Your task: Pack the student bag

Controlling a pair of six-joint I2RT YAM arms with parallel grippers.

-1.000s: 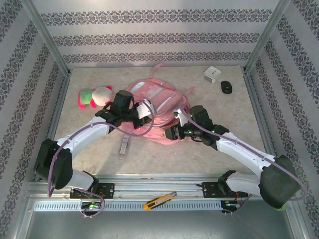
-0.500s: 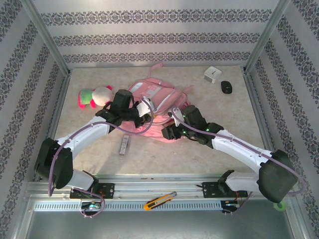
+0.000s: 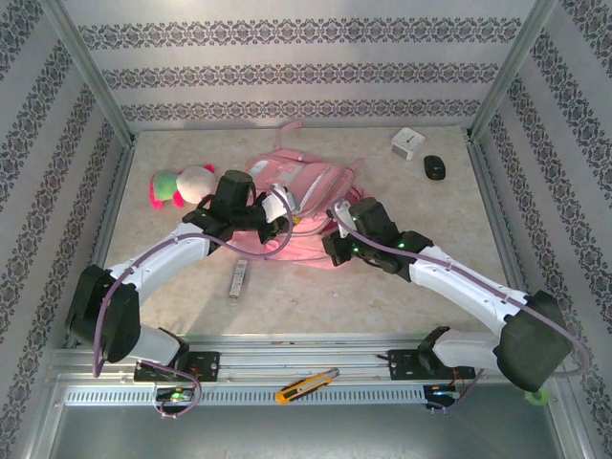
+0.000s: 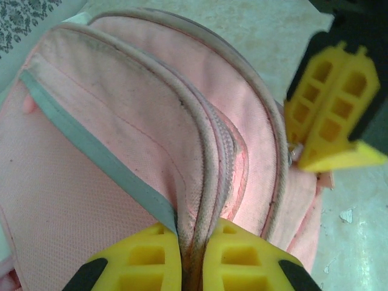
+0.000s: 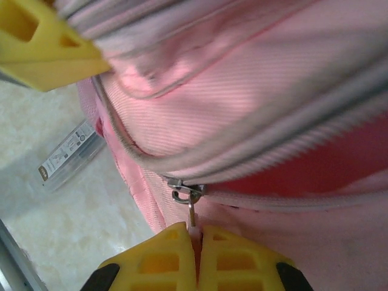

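Pink bag (image 3: 308, 186) flat on the counter (image 3: 402, 287), in the middle of the top view, a bit toward the top. Front side up, white zip lines showing. Straps poking out at the top and at the right.

Left end effector (image 3: 283, 212) on the bag's lower left part, closed tight on a fold of pink cloth by the zip. In the left wrist view, fold squeezed between the two yellow fingers (image 4: 139, 257) at the bottom middle of the frame.

Right end effector (image 3: 332, 251) at the bag's lower right edge, closed on the small metal zip pull (image 5: 190, 203). In the right wrist view, pull hanging down from the zip and pinched between yellow fingers at the bottom middle. Darker pink strip just right of the pull.

Both end effectors near each other, not touching.

Pink and green plush toy (image 3: 180, 185) near the bag, on its left. Small clear pack (image 3: 239, 279) below the bag, apart from it. White box (image 3: 408, 143) and small black thing (image 3: 435, 167) in the upper right, well apart from the bag. Yellow cutter (image 3: 306, 385) on the rail (image 3: 287, 368) at the bottom.
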